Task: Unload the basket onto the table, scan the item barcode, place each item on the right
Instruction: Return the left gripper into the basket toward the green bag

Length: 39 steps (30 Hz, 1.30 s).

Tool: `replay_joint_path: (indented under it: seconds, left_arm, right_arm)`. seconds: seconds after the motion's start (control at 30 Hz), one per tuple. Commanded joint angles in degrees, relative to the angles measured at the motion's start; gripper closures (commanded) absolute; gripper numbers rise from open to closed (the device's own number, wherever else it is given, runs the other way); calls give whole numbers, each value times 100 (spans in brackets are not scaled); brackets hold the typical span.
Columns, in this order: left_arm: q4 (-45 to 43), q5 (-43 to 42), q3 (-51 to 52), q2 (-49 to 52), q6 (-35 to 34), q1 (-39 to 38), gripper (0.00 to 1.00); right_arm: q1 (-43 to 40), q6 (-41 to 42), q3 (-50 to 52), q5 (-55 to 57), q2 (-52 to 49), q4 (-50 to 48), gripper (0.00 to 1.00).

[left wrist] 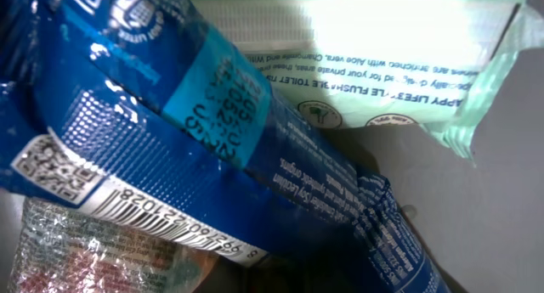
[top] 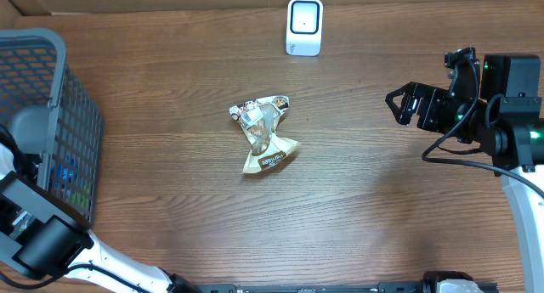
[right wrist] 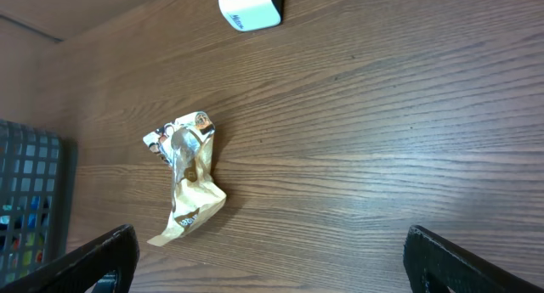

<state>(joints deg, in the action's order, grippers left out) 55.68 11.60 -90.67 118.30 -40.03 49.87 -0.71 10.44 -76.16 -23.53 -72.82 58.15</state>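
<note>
Overhead view puts the grey basket (top: 51, 115) at 9 o'clock on the table, with the left arm reaching down into it. The scanner (top: 304, 25) stands at 12 o'clock, and a crumpled snack packet (top: 265, 136) lies at the centre.

The left wrist view is filled by a blue packet (left wrist: 170, 115), its barcode (left wrist: 170, 221) at 7 o'clock, with a pale wipes pack (left wrist: 382, 64) at 1 o'clock. The left gripper's own fingers are out of frame. They are closed together, probably on the blue packet, though the view is too tight to confirm a hold.

The right gripper (top: 404, 106) hangs at 3 o'clock with its jaws wide apart and nothing in them.

I judge the step to be picking an item from the basket. Next comes an opening of the left gripper, then closing it again.
</note>
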Motion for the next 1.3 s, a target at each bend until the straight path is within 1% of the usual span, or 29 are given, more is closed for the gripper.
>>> replay_joint_path:
  seconds: [0.0,0.13,0.23,0.43,0.57,0.63,0.73,0.97,1.27]
  left_arm:
    - [46,-695,26,107,374,0,96]
    - [306,-1027,-407,83,542,-2,96]
    - [697,-1071,-883,81,542,-26,96]
    - [1495,-1165,-1893,46,828,-122,96]
    - [1974,-1189,-2444,-42,883,-234,96]
    - [2149,-1316,-2693,-114,1058,-295,96]
    - [2288,-1517,-2983,-297,1357,-413,96]
    - [2339,-1574,-3268,-1075,1421,-640,96]
    - [2205,-1613,-3298,-2249,1436,-643,96]
  right_arm:
    - [-15,-33,-111,28,9,-13,0]
    - [-15,-33,-111,28,9,-9,0]
    - [-15,-20,-109,28,9,4,0]
    - [-15,-13,-111,28,9,9,0]
    - [-15,-13,-111,28,9,9,0]
    - [-15,-13,-111,31,9,9,0]
    - [-15,-15,-111,31,9,7,0]
    - [-15,-13,-111,31,9,7,0]
    - [-15,-15,-111,28,9,4,0]
